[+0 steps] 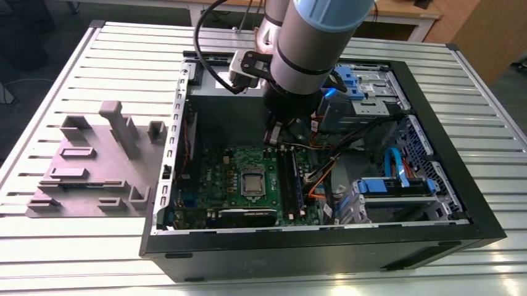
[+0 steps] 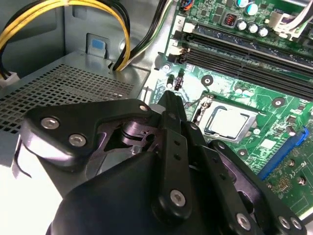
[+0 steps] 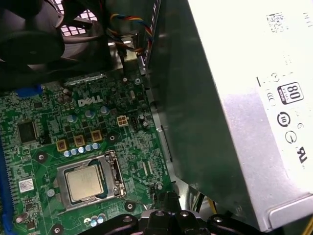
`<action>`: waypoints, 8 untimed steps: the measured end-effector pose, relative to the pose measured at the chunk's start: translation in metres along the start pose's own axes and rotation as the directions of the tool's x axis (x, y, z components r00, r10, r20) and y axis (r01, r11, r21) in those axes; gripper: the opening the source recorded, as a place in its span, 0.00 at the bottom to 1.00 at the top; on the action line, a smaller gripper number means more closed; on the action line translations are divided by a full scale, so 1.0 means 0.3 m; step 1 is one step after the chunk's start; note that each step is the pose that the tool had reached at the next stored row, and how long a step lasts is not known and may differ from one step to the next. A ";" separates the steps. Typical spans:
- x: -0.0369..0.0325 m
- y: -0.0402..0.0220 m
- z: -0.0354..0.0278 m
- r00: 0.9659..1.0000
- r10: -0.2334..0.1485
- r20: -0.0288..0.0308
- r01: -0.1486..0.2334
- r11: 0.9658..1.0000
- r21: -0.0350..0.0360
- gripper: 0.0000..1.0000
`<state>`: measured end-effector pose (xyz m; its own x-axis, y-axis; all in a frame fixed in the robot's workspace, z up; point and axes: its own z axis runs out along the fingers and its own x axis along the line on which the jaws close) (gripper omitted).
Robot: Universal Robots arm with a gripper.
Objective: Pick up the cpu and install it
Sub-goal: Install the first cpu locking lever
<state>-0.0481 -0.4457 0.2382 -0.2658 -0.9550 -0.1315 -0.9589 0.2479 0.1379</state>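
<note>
We are seeing the small square silvery cpu (image 3: 83,182) lying in the silver metal socket frame (image 3: 115,172) on the green motherboard (image 1: 234,163). The black gripper (image 2: 172,98) is hovering nearby, fingers pressed together, holding nothing. We are judging a descent risks clipping the frame.

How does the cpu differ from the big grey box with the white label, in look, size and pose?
The cpu is a small flat silvery square; the grey box is far larger and bulky. The cpu lies flat in its socket frame on the green motherboard; the box stands beside the board, rising above it. The cpu top looks plain; the box carries a white label. Both have greyish metal surfaces.
</note>
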 end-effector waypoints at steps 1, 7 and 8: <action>0.000 0.000 0.000 1.000 0.000 -0.004 0.000 1.000 0.001 0.10; 0.000 -0.001 0.000 0.999 0.006 -0.049 -0.005 1.000 0.009 0.10; -0.001 -0.002 0.000 0.998 0.007 -0.057 -0.006 1.000 0.010 0.10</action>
<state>-0.0474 -0.4457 0.2380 -0.2664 -0.9610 -0.0741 -0.9581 0.2556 0.1291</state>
